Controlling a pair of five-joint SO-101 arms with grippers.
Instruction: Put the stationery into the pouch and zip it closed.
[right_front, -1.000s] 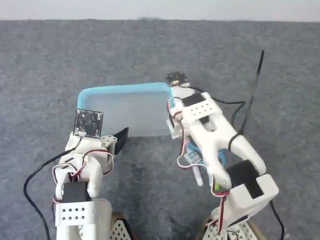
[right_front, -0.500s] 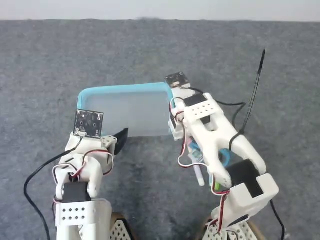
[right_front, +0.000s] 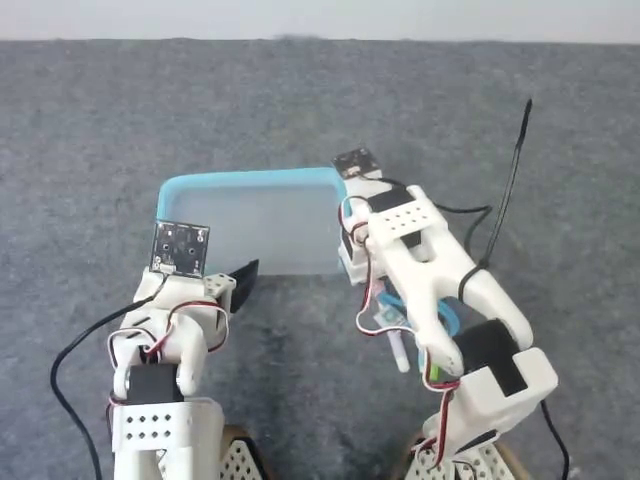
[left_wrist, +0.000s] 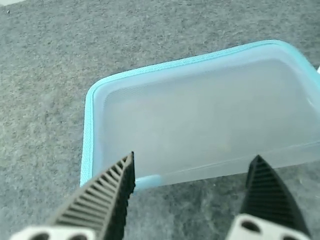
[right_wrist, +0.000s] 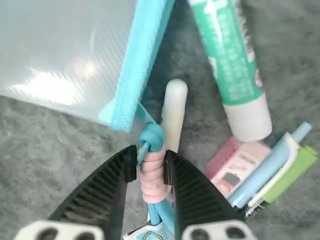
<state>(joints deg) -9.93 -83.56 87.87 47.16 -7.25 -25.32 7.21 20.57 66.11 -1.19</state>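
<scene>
The pouch (right_front: 250, 225), translucent with a light-blue zip border, lies flat near the middle of the grey counter (right_front: 150, 110). Broad open counter runs from its far edge to the counter's far edge, and likewise toward the counter's left edge. On the right side a thin black cable (right_front: 512, 180) rises beyond the right arm (right_front: 440, 280).

The left hand (left_wrist: 194, 159) hangs over the pouch's near edge by its near left corner, its two fingers spread wide and holding nothing. The near border and a strip of grey counter sit between them.

The right hand (right_wrist: 150, 156) is at the pouch's near right corner. Its fingers are pressed onto the pink beaded zipper pull (right_wrist: 152, 175), which joins the blue border through a knotted blue cord (right_wrist: 151, 135).

The stationery lies on the counter just beside that corner, outside the pouch. A white stick (right_wrist: 174, 110) lies alongside the cord and a green-and-white glue stick (right_wrist: 232, 65) lies next to it. Near them are a pink eraser (right_wrist: 235, 167) and a bundle of pens (right_wrist: 272, 167) in blue, white and green.

From the high view the right arm covers most of these items and its own hand. In the right wrist view the pens are partly hidden behind one finger, and a printed tag below the pull is cut off by the frame's edge.
</scene>
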